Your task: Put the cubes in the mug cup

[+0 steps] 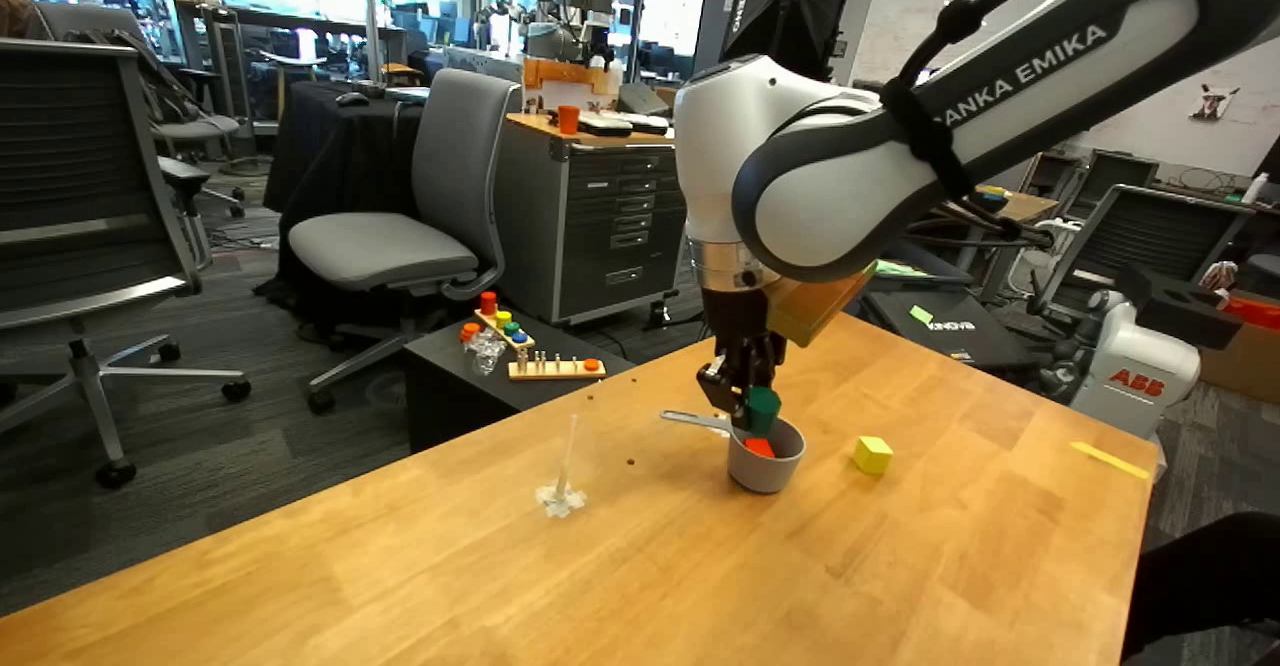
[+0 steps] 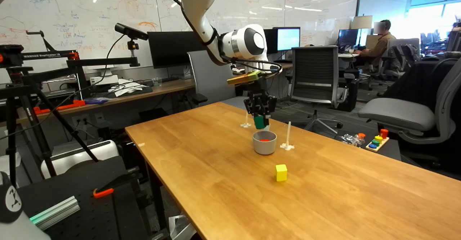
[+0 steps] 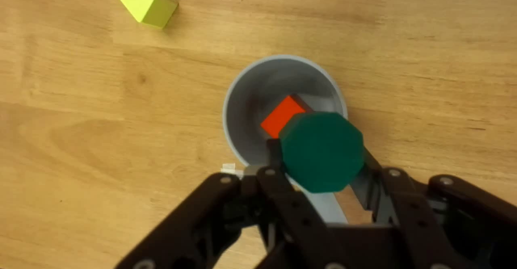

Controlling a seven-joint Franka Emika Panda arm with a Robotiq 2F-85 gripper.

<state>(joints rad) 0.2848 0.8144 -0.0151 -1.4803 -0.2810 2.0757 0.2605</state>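
The grey mug (image 1: 764,476) stands upright on the wooden table, also in an exterior view (image 2: 264,147) and in the wrist view (image 3: 236,87). The red cube (image 3: 281,115) lies inside it. The yellow cube (image 1: 873,455) sits on the table apart from the mug; it also shows in an exterior view (image 2: 281,172) and in the wrist view (image 3: 147,2). My gripper (image 3: 321,160) is shut on the green block (image 3: 323,152), many-sided from above. It holds the block over the handle side of the mug's rim, seen also in an exterior view (image 2: 259,122).
A thin upright rod (image 2: 289,133) with a taped base stands beside the mug, and another rod (image 2: 246,119) stands behind it. The mug's handle (image 1: 697,419) sticks out over the table. A yellow tape strip (image 1: 1108,460) lies near the table's edge.
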